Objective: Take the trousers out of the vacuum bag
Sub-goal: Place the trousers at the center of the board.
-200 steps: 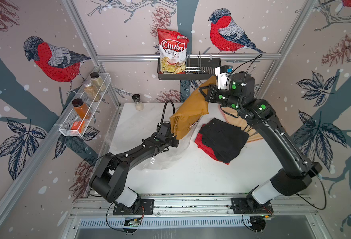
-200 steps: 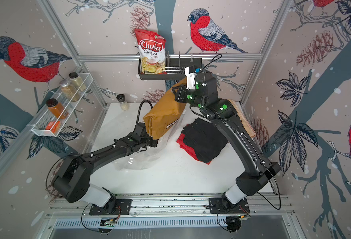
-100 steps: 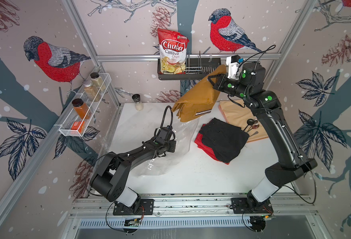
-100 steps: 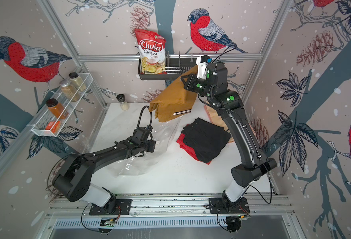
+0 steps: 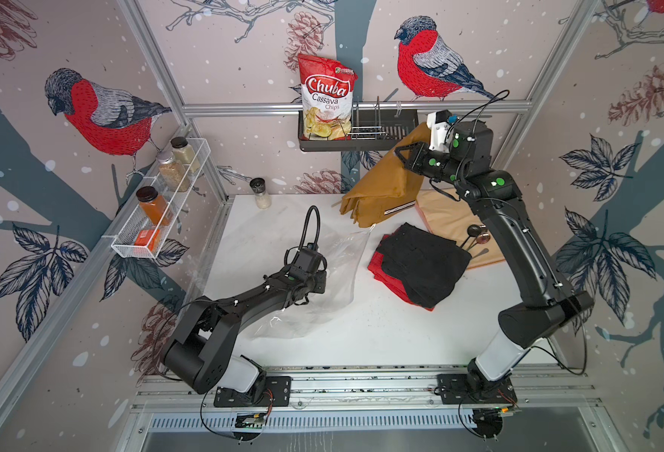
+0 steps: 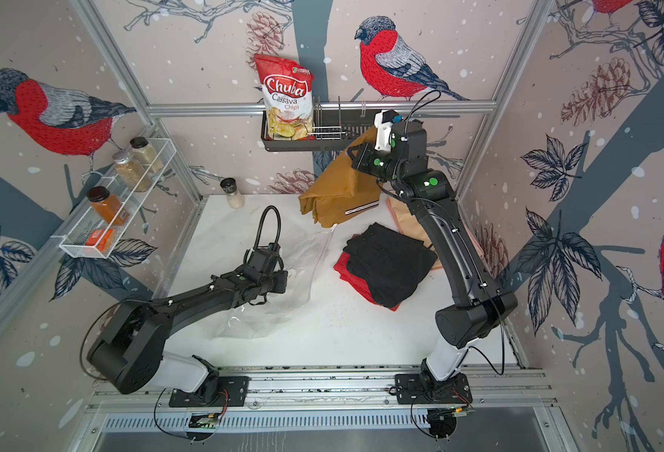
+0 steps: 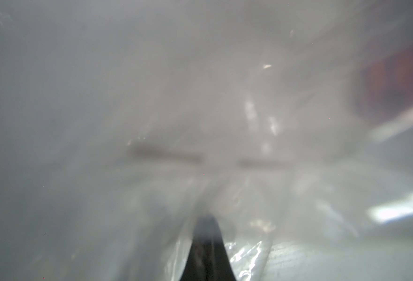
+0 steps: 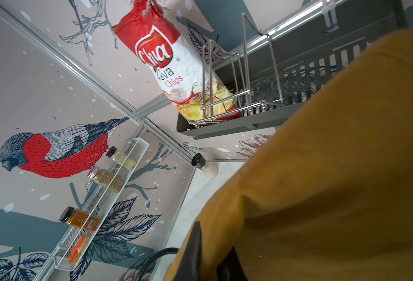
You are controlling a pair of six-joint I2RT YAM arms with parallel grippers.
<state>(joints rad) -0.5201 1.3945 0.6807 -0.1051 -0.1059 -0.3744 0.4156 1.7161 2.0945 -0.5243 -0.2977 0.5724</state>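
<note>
The right gripper (image 5: 402, 153) is clamped on the mustard-brown trousers (image 5: 381, 188) and holds them in the air. The cloth hangs below and ahead of it, clear of the vacuum bag (image 5: 334, 289). Close behind the gripper is the dark wall rack (image 5: 385, 144) with the chips bag (image 5: 326, 101). In both top views the cloth overlaps the rack's corner; I cannot tell whether they touch. Beneath the gripper lies the peach mat (image 5: 451, 219). Nearer the arm's base, the black trousers (image 5: 420, 266) rest on the red trousers (image 5: 377, 270).

The left gripper (image 7: 206, 219), jaws together, pinches the bag's clear plastic. The bag lies slack on the table (image 5: 381, 336) around it and blurs the left wrist view. The folded pile lies beyond the bag's right edge.
</note>
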